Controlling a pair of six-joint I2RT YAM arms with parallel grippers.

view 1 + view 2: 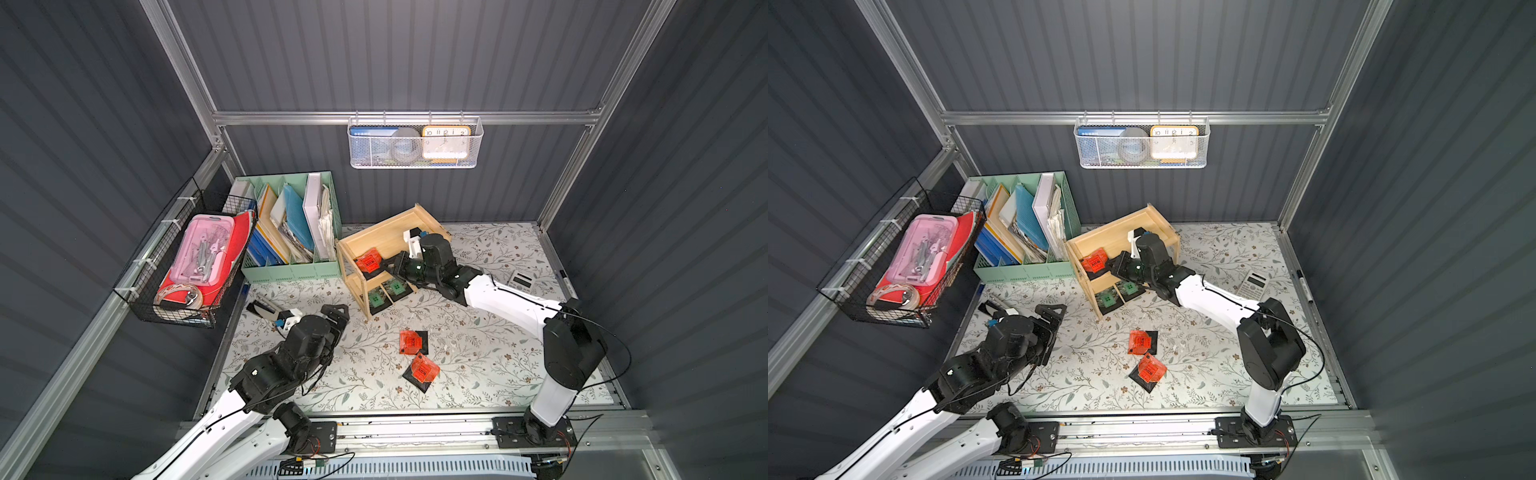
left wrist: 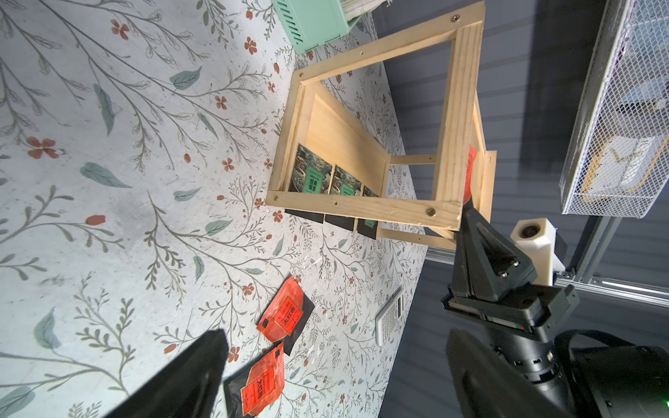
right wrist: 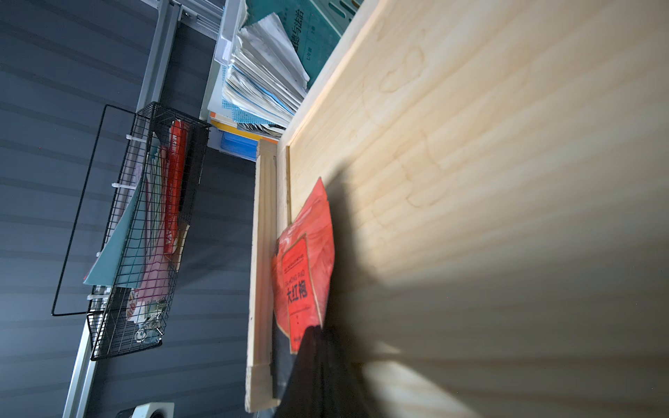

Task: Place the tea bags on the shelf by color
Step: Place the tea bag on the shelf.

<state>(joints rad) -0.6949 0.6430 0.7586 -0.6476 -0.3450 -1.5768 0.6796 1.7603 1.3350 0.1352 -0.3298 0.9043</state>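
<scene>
Atop the shelf point(image 1: 386, 236) lies one orange tea bag point(image 1: 368, 261).

Third green tea bag point(image 2: 367, 228) mostly behind the shelf point(image 2: 362, 208) rail; right tool point(image 3: 315, 347) on orange tea bag point(image 3: 307, 260) blurry.

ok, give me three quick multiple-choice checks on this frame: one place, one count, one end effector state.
1. The green tea bags sit on the shelf's:
A) lower tier
B) upper tier
C) both tiers, split

2. Orange tea bags lying on the table:
A) one
B) two
C) three

3. The left end effector is:
A) open and empty
B) shut on a green bag
C) shut on an orange bag

Key:
1 A: the left wrist view shows all three on the bottom board.
2 B: both top views show two on the table.
3 A: its fingers stand apart with nothing between them.
</scene>
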